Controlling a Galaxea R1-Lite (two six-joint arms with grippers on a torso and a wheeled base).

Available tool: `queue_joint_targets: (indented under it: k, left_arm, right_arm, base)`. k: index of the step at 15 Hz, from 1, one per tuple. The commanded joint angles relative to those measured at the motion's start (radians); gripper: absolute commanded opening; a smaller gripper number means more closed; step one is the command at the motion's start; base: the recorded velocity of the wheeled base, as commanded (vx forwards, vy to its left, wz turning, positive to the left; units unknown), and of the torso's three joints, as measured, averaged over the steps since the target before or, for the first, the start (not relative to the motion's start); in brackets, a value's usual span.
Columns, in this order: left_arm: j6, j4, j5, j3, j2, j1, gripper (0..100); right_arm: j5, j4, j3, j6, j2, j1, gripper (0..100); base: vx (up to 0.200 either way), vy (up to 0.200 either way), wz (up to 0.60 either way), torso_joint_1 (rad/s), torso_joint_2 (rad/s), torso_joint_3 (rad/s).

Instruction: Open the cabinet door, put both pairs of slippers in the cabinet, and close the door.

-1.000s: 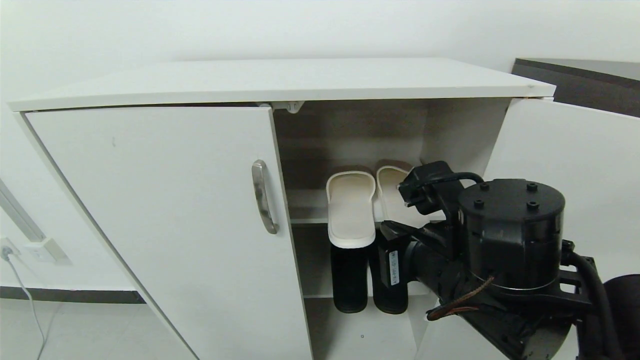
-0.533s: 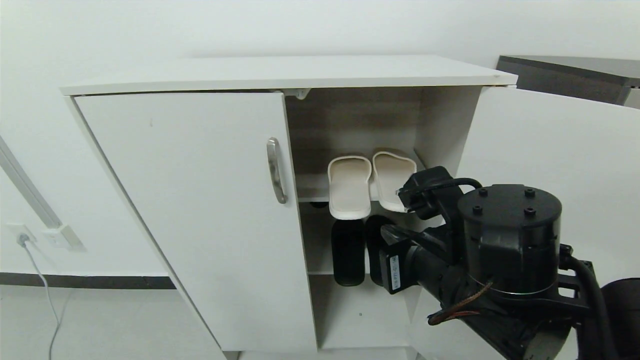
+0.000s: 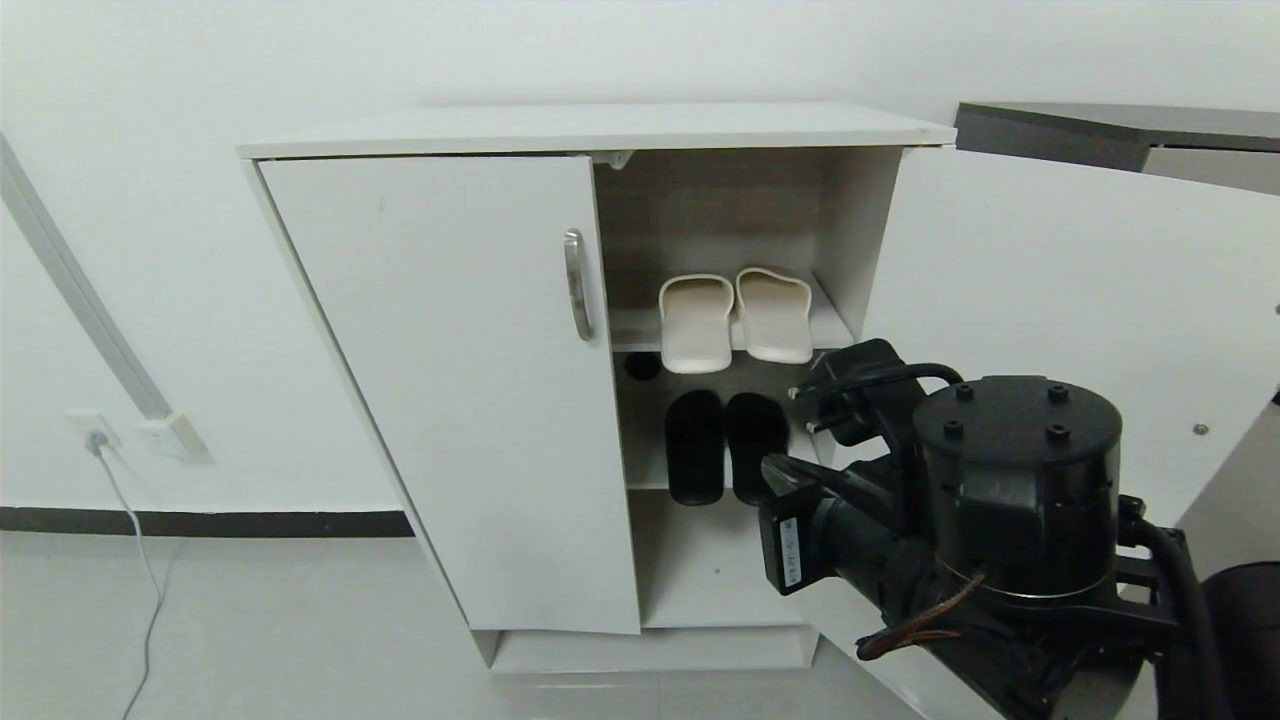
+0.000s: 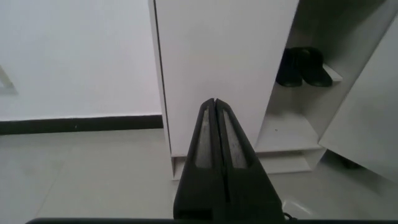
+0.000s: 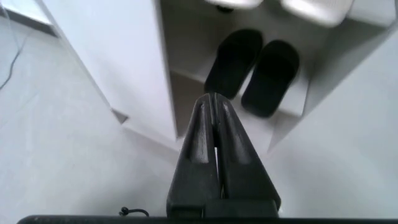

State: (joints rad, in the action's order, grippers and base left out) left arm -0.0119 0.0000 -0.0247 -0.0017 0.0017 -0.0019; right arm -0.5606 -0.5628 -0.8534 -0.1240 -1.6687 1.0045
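Black slippers [image 5: 252, 68] lie on the middle shelf [image 3: 648, 462] ahead of the right gripper [image 5: 214, 98], its tips pressed together, empty. The left gripper [image 4: 214, 102], likewise closed, faces the shut left door [image 4: 224, 56]. White slippers [image 3: 735, 318] rest one shelf higher in the cabinet [image 3: 600, 125]; its right door [image 3: 1050, 300] stands open.

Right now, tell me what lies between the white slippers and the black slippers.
The upper shelf board: the white slippers rest on it and the black slippers sit one level beneath it. The head view shows this.
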Motion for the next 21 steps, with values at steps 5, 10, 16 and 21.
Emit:
queue_joint_targets:
  k: [5,10,16,21]
  left_arm:
    - [-0.002,0.0,0.0,0.0,0.0,0.0,0]
    - [-0.002,0.0,0.002,0.0,0.001,0.0,0]
    - [-0.002,0.0,0.002,0.0,0.001,0.0,0]
    - [-0.002,0.0,0.002,0.0,0.0,0.0,0]
  right_arm:
    - [0.01,-0.026,0.014,0.0,-0.017,0.0,0]
    - [0.028,-0.028,0.016,-0.003,-0.036,-0.007,0]
    - [0.028,-0.028,0.02,-0.009,-0.037,-0.01,0]
    - [0.028,-0.028,0.02,-0.006,-0.039,-0.018,0]
  base:
    - [-0.12,0.0,0.0,0.001,0.0,0.002]
    - [0.0,0.0,0.0,0.0,0.0,0.0]
    - [0.0,0.0,0.0,0.0,0.0,0.0]
    - [0.0,0.0,0.0,0.011,-0.18,-0.245]
